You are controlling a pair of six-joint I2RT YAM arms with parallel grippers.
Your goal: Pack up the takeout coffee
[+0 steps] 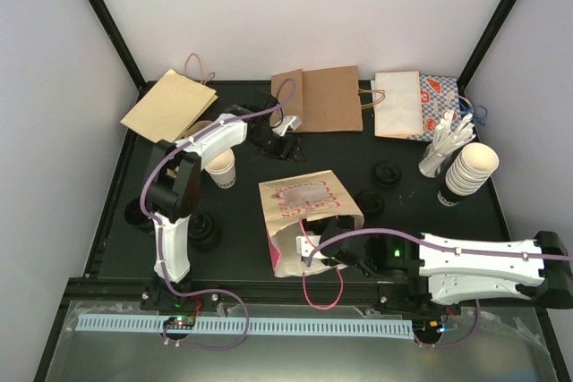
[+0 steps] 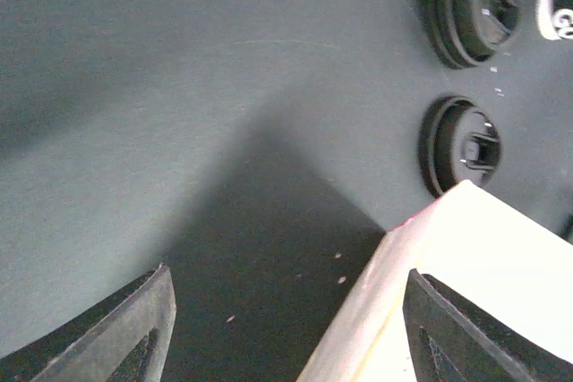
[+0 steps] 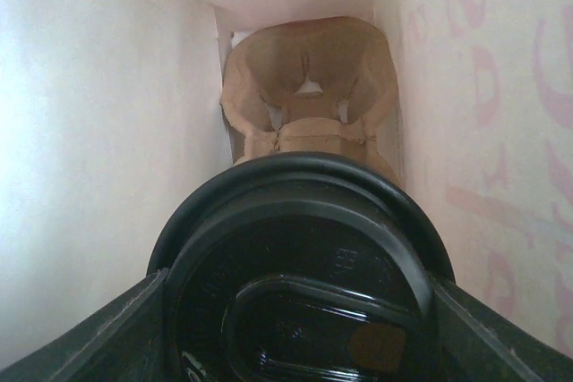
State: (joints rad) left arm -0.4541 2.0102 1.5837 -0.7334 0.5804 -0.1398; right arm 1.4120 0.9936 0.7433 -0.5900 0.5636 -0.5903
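Nearly packed: the right fingers (image 3: pixel 89 337) clasp the lidded takeout coffee (image 3: pixel 295 266) inside the paper bag (image 1: pixel 304 199), short of the cardboard carrier (image 3: pixel 260 69) and not yet released. Farther back, the left fingers (image 2: pixel 116 328) stand wide over the bench (image 2: pixel 224 87), holding nothing.

Flat brown bag (image 1: pixel 170 106) back-L; nested cup stack (image 1: pixel 472 169) R; black lid (image 1: pixel 387 173) nr it.

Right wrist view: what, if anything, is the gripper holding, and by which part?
The right gripper holds a black lid by opposite sides of its rim, deep inside the paper bag. Anything beneath the lid is hidden.
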